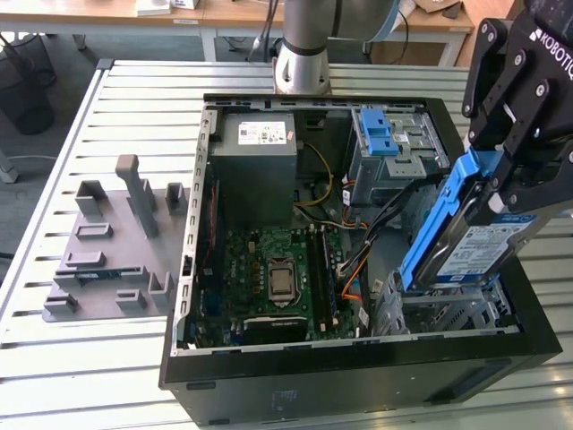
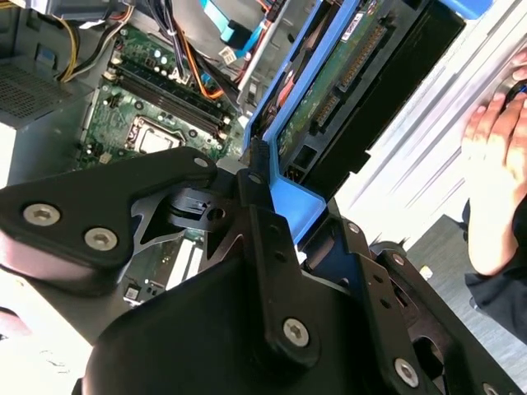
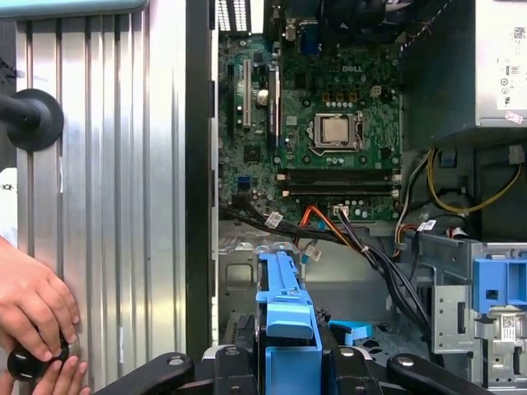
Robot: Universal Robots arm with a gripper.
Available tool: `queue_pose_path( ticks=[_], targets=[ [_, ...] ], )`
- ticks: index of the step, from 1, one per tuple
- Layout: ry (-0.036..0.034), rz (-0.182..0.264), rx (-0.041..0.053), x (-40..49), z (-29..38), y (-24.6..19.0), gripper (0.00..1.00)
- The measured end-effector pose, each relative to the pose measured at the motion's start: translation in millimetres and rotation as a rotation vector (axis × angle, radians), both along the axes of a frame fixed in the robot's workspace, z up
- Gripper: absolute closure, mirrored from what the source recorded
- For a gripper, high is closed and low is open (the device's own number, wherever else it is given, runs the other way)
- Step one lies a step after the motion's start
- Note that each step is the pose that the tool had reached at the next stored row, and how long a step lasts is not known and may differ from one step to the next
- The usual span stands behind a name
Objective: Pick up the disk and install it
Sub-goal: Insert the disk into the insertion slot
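The disk (image 1: 474,246), silver with a white-and-blue label and a blue carrier frame, hangs tilted on edge at the exterior view's right. Its lower end is just above the metal drive cage (image 1: 448,313) in the near right corner of the open computer case (image 1: 358,363). My gripper (image 1: 506,193) is shut on the disk's upper part. In the second wrist view the disk's (image 2: 338,74) green circuit-board underside and connectors show beyond my gripper (image 2: 296,206). In the first wrist view the blue carrier (image 3: 284,304) stands between the black fingers (image 3: 235,362).
Inside the case lie the motherboard (image 1: 277,269), a grey power supply box (image 1: 255,152), a blue ridged latch piece (image 1: 380,134) and cable bundles (image 1: 358,260). A grey fixture plate (image 1: 107,251) sits left of the case. A person's hands (image 3: 33,309) rest on the slatted table.
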State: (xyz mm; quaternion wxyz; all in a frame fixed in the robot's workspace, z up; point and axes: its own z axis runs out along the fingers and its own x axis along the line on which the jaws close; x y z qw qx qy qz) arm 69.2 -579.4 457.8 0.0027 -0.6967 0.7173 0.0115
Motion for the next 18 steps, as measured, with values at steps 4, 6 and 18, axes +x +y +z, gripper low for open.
queue_pose_path(
  ticks=[4,6,18],
  targets=[
    [0.0001,0.0,0.0,3.2,-5.0,1.6,0.64],
    [0.0002,0.0,-0.0001,5.0,-7.4,2.1,0.64],
    [0.0002,0.0,0.0,5.8,-15.9,7.0,0.64]
  ],
)
